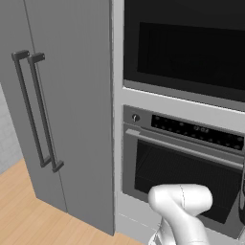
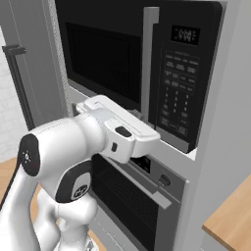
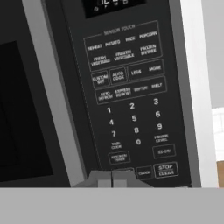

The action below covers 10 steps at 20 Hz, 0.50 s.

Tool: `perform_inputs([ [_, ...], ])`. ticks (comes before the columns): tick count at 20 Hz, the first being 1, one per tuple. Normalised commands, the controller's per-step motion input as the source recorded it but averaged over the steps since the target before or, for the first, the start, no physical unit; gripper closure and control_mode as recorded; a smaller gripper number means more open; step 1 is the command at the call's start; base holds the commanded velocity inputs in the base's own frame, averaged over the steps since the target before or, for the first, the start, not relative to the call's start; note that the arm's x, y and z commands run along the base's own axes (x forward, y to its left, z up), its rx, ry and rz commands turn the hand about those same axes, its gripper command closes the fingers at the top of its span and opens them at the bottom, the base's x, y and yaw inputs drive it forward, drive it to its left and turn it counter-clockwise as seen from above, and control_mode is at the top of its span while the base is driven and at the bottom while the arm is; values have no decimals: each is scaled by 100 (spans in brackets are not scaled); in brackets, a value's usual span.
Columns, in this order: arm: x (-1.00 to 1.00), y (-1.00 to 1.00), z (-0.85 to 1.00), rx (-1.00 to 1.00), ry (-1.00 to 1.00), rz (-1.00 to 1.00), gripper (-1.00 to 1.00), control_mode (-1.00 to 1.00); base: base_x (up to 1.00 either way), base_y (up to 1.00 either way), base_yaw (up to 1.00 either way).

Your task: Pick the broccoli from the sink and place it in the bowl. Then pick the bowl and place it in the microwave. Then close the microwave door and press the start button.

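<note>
Both base cameras are looking forward at the microwave point(image 1: 184, 48) and oven point(image 2: 132, 196) from opposite sides; the hand camera is facing the keypad point(image 3: 131, 100) closely.

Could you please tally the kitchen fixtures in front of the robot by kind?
Microwave, door shut: 1
Oven with control strip: 1
Tall grey cabinet doors with bar handles: 2
Total: 4
</note>
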Motion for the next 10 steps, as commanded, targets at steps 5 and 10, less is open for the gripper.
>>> perform_inputs([
  [5,-1,-1,-23,0,0,0,100,-100,0,0,0],
  [10,1,-5,-30,0,0,0,100,-100,0,0,0],
])
